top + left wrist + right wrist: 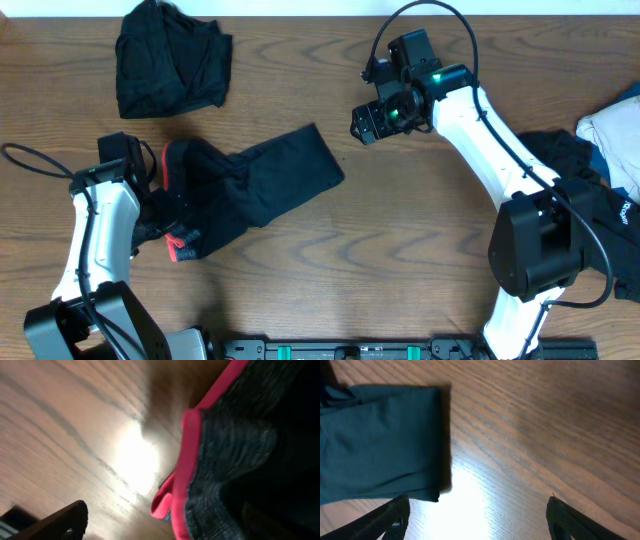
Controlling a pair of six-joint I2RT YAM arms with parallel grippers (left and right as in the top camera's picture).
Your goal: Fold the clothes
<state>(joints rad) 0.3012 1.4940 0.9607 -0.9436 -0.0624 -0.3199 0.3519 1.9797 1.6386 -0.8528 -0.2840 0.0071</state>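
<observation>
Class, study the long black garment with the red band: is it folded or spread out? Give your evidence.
Spread, not folded: the long black garment lies stretched diagonally, one leg end flat, crumpled around its red band.

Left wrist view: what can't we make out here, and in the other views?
- Left wrist: only one fingertip stands out, blurred; the other is dark against the black cloth, so jaw opening hard to read.
- Overhead: trousers, waist end hidden under left arm.
- Overhead: pile at right, cut by edge, partly under right arm.
</observation>
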